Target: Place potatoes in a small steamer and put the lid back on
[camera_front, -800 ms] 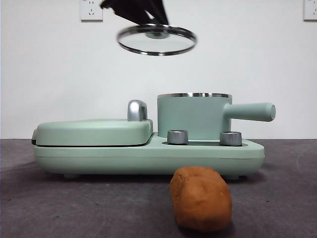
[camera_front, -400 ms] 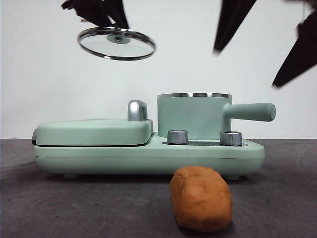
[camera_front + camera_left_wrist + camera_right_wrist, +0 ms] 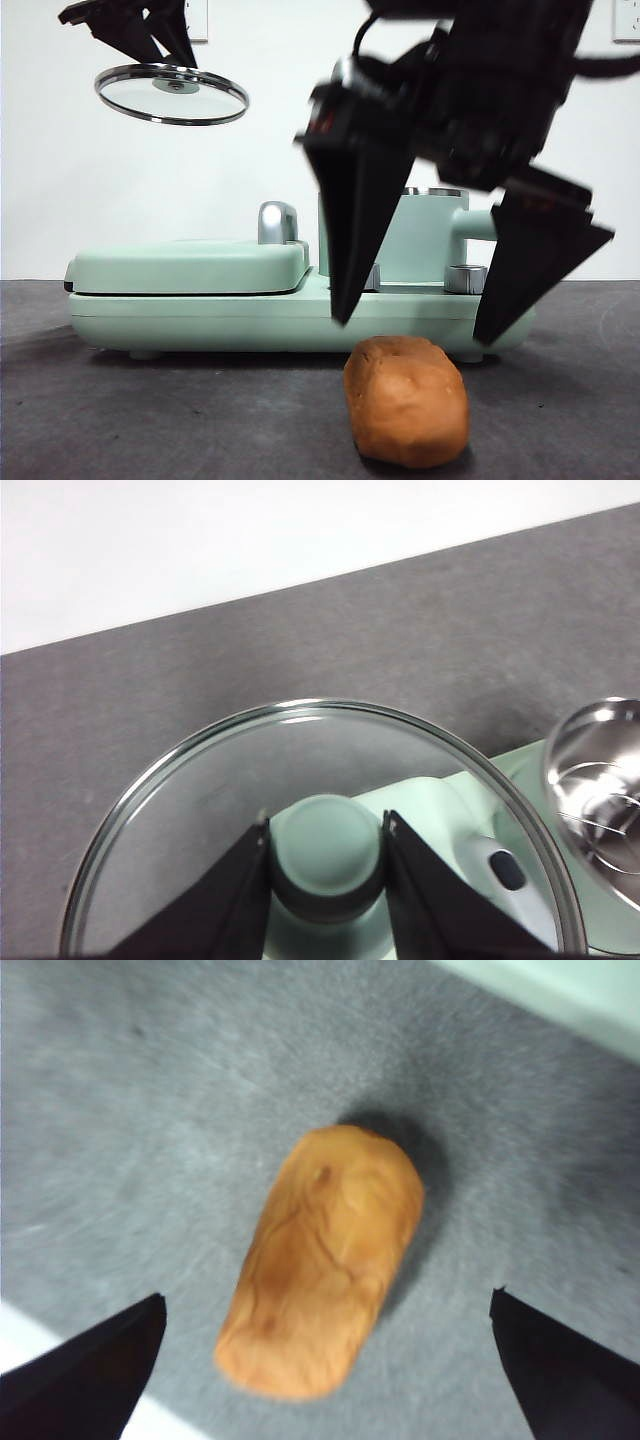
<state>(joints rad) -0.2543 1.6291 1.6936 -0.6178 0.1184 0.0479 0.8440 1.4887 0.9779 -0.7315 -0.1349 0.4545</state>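
Note:
The orange-brown potato (image 3: 406, 402) lies on the dark table in front of the appliance; it also shows in the right wrist view (image 3: 322, 1260). My right gripper (image 3: 415, 320) hangs open just above it, jaws wide apart on either side. The mint-green steamer pot (image 3: 430, 240) stands uncovered behind the gripper, partly hidden; its steel inside (image 3: 600, 780) shows in the left wrist view. My left gripper (image 3: 165, 55) is shut on the mint knob (image 3: 327, 848) of the glass lid (image 3: 172, 94) and holds it high at the upper left.
The flat mint-green grill plate (image 3: 190, 265) with a chrome handle (image 3: 277, 222) sits left of the pot on the shared base (image 3: 250, 318). Two steel dials, one (image 3: 465, 278) partly hidden, are on the base front. White wall behind.
My right gripper has come down from the upper right, open, to just above the potato. My left gripper has carried the lid further left. The potato has not moved.

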